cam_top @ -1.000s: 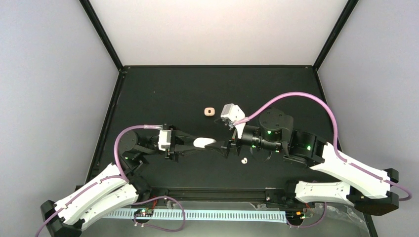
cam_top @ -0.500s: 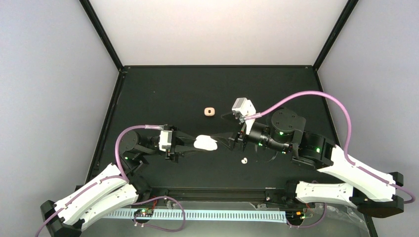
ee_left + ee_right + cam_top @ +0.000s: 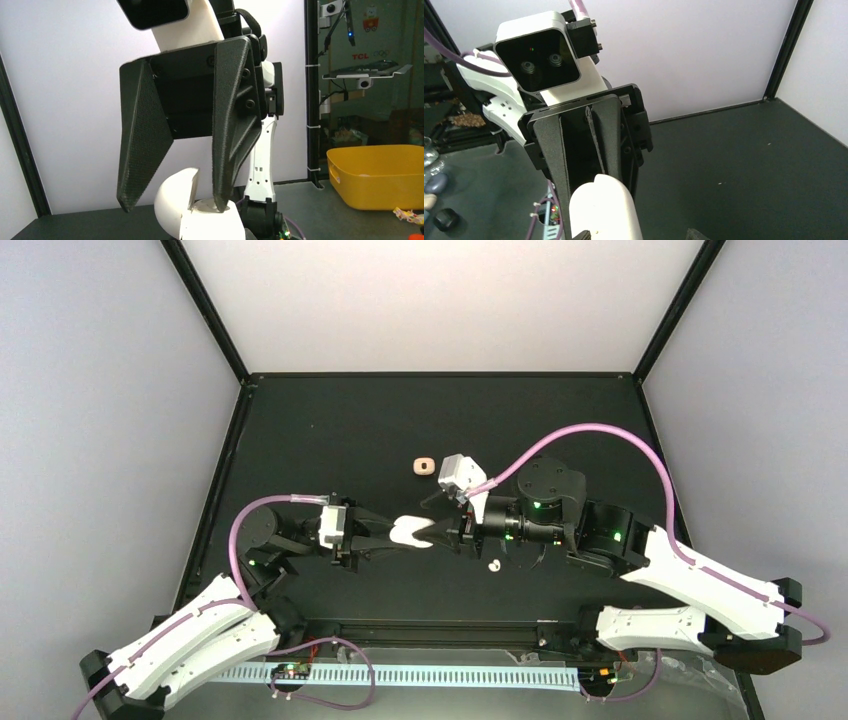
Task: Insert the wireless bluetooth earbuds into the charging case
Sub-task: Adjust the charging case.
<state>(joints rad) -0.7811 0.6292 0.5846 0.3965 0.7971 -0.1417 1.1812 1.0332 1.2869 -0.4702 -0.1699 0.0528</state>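
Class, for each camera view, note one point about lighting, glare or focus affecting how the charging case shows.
Top external: the charging case is blown out white against the dark table, its detail lost. Left wrist: the right gripper stands dark against a bright wall, its texture sharp. Right wrist: the case sits at the bottom edge, bright and almost featureless.

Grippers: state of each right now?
Left gripper: shut on the charging case.
Right gripper: open, jaws apart at the case, nothing visibly held.

White arm shells (image 3: 190, 635), black joints (image 3: 548, 485), lilac cables (image 3: 590, 430), green lights (image 3: 610, 537), ribbed black gripper fingers (image 3: 142, 140)
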